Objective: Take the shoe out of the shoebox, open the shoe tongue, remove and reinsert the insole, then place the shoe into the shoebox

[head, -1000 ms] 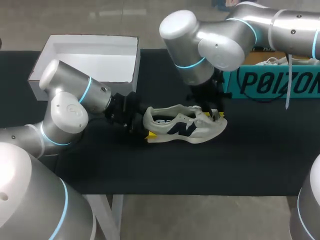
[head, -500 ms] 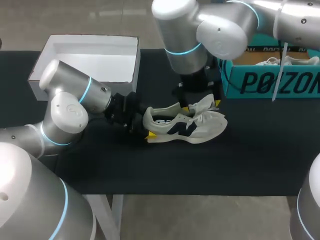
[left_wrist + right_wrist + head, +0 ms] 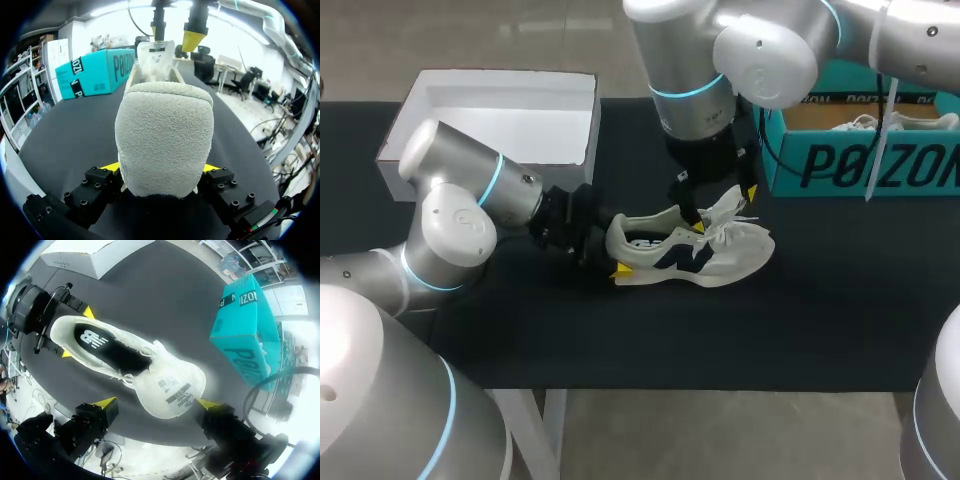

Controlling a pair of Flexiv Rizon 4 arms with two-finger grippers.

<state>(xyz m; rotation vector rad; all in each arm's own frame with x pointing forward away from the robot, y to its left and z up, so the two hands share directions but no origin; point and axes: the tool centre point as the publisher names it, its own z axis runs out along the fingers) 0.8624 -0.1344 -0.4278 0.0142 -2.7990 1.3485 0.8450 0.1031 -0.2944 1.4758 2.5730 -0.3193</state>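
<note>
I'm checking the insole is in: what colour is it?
The insole is black with a white mark, inside the shoe; the right wrist view shows it best.

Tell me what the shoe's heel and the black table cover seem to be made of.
Shoe heel: pale suede or a suede-like synthetic, matte; its surface shows a fuzzy nap. Table cover: black and dull, perhaps cloth or a rubbery mat; the look leaves it open.

You'll find large dark block lettering running along the side of the teal box [image 3: 865, 165], partly cut off at the edge of the head view. On the shoe [image 3: 690, 252] a dark emblem marks the side panel. A white logo is printed on the black insole [image 3: 100, 342]. The raised tongue [image 3: 172, 387] carries a label [image 3: 175, 390] with small lines of print (too fine for you to make out).
</note>
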